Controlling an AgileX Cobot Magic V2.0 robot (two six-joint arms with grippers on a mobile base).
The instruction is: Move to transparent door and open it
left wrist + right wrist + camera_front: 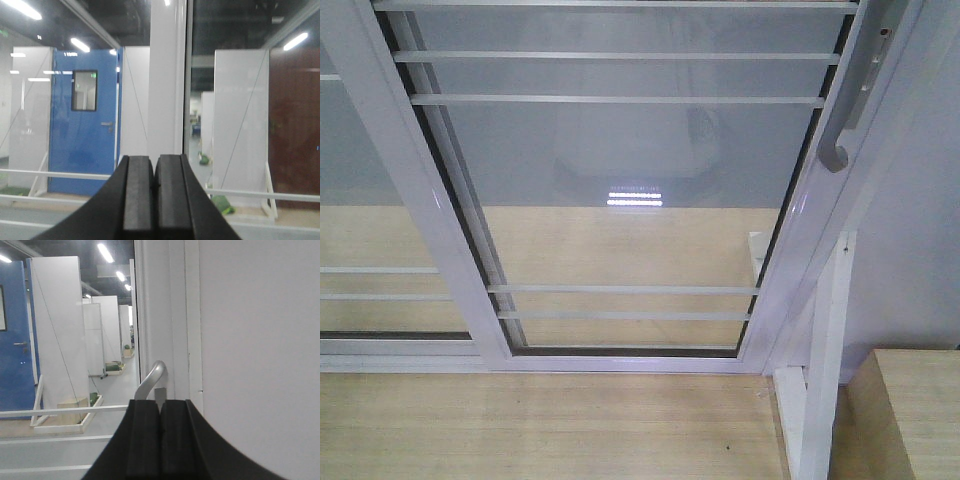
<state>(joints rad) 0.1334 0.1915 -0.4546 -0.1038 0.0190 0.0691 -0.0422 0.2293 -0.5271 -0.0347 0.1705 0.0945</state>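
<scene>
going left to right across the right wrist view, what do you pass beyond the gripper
blue door -> tall white partition panel -> curved silver pull handle -> plain white wall

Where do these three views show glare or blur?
Front view: a striped white reflection glares on the door glass. Left wrist view: ceiling lamps are blown out, the left gripper dark and soft. Right wrist view: the handle is fairly sharp above the dark right gripper.
</scene>
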